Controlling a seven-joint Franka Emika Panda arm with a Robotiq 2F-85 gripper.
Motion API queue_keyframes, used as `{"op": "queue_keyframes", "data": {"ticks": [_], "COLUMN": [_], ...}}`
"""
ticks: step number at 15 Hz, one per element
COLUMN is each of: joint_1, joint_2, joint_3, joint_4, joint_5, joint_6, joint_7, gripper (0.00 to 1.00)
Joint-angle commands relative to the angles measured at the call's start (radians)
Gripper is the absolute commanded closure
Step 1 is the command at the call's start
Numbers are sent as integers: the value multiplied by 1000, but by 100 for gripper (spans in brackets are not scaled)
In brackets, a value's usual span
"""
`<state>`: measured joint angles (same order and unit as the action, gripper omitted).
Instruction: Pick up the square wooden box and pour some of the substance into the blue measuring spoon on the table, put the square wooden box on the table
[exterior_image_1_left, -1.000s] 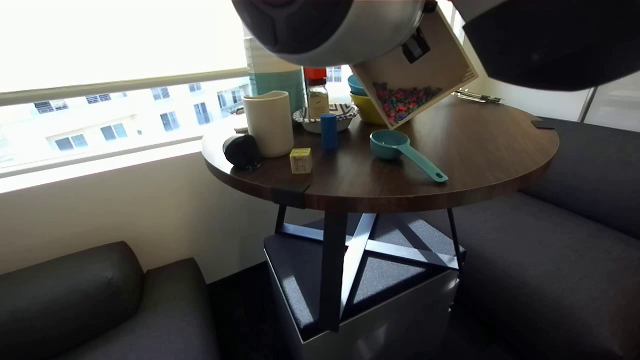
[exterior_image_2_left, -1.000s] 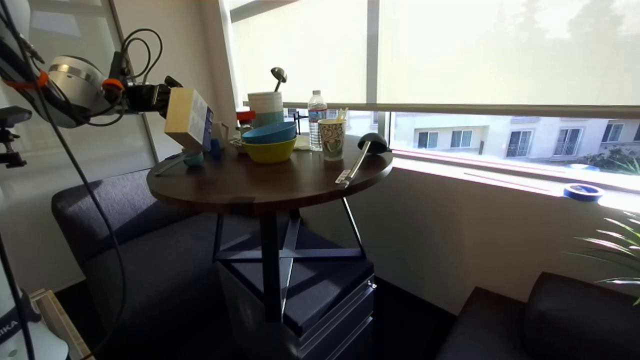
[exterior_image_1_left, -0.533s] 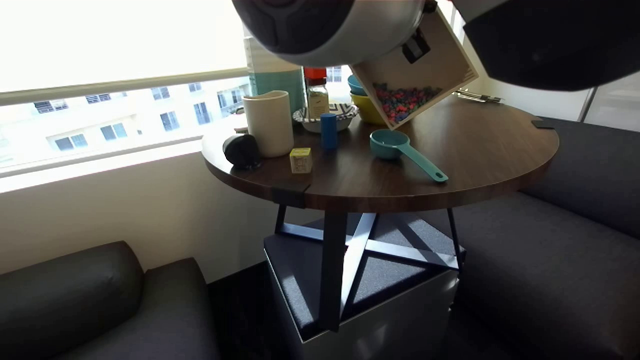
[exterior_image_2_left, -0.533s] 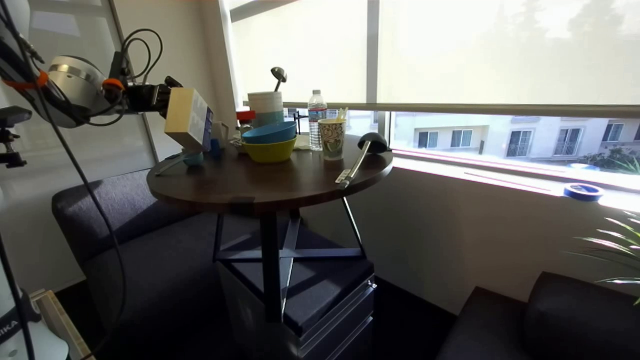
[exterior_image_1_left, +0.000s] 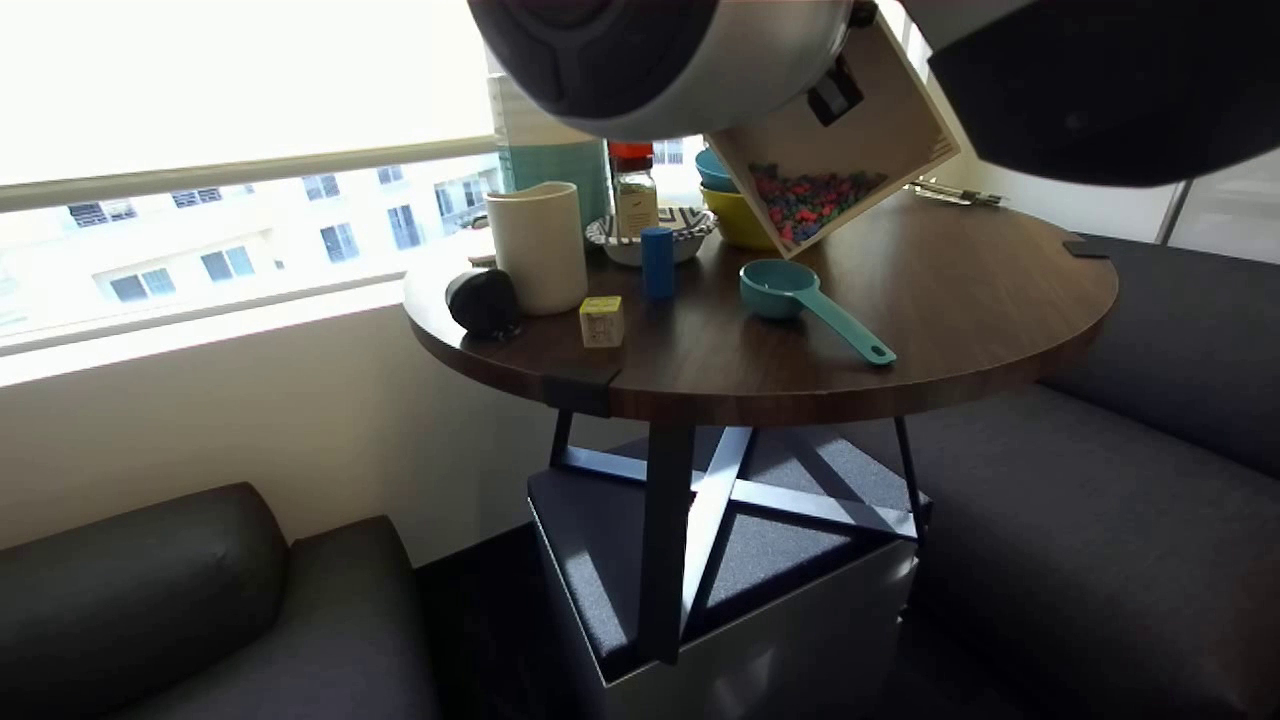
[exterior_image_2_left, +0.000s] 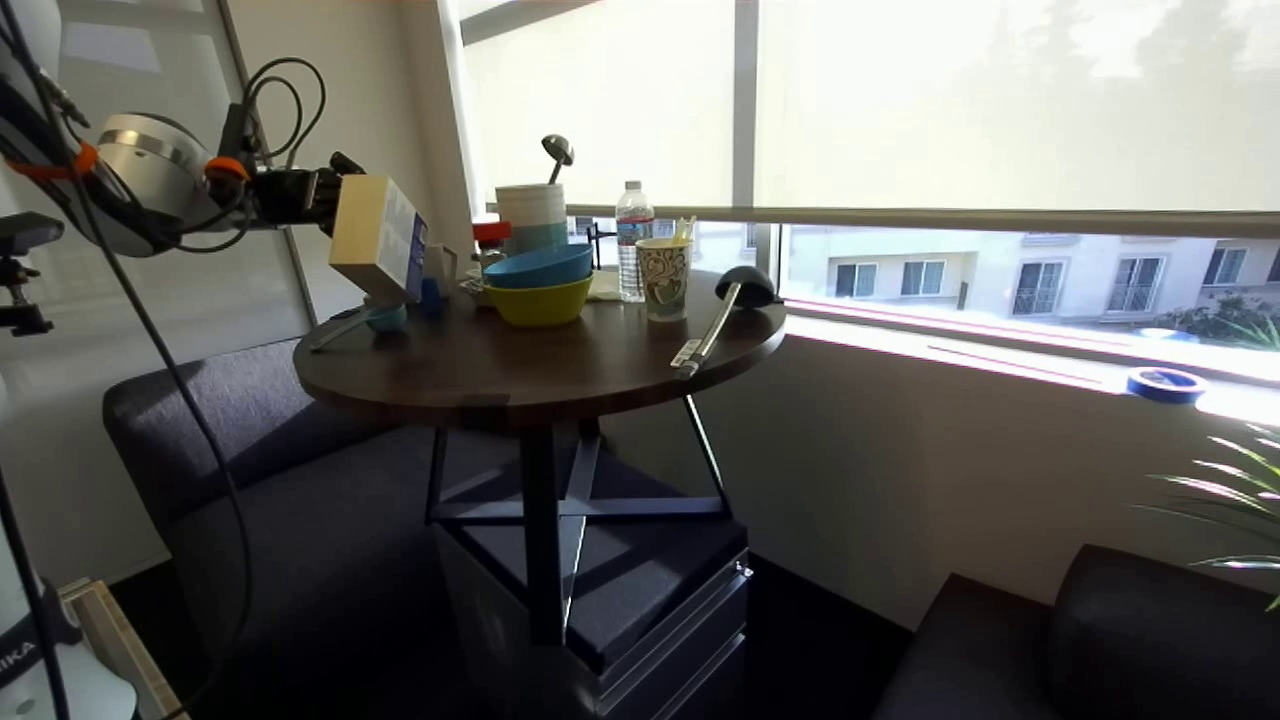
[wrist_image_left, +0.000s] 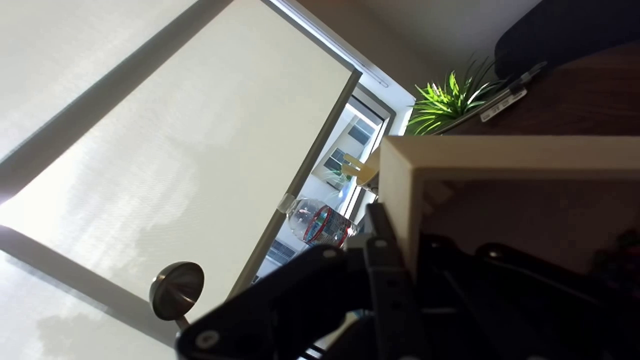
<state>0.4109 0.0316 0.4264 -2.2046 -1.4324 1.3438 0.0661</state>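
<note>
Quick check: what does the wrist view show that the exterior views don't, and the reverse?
Wrist view only: both fingers of the pincer clearly astride a wall of the square wooden box.
Exterior views only: the blue measuring spoon and blue cylinder, in both.
Shared: the tilted box; also the colored bits, dim in the wrist view, and water bottle, each in an exterior view.

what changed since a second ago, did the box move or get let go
Hardly anything: the square wooden box, tilted in the jaws, has edged very slightly toward the right of an exterior view. Nothing was taken up or let go. The colourful bits lie in its low corner as before, and the blue measuring spoon hasn't moved on the table.
</note>
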Motion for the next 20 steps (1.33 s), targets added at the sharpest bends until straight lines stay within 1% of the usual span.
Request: {"op": "queue_keyframes", "data": {"ticks": [1,3,4,5,6,7,8,9,10,11,12,13,14,15,16,17,20], "joint_1": [6,3,3,3,2,3,3,5,4,5,3,3,3,3,3,3,3], "joint_2": [-28,-24,-33,-22,-33,-24,-33,-26,-39,-33,-39,-33,-41,-37,-48,-40,-45], "joint_3": [-1,-3,-2,-4,-3,-3,-2,-1,0,-1,-2,-3,-2,-2,-2,-3,-3], "joint_4": [-33,-32,-33,-37,-35,-37,-34,-33,-29,-30,-31,-32,-29,-30,-30,-31,-30], "joint_5": [-49,-40,-22,-51,-22,-49,-26,-40,-14,-29,-16,-32,-18,-31,-14,-27,-20], "joint_6": [-11,-17,12,-32,2,-33,1,-31,11,-9,5,-16,6,-10,17,-8,2], "joint_7": [-34,-31,-27,-28,-22,-25,-19,-23,-11,-15,-14,-15,-12,-15,-12,-16,-15], "gripper": [98,98,98,98,98,98,98,98,98,98,98,98,98,98,98,98,98]}}
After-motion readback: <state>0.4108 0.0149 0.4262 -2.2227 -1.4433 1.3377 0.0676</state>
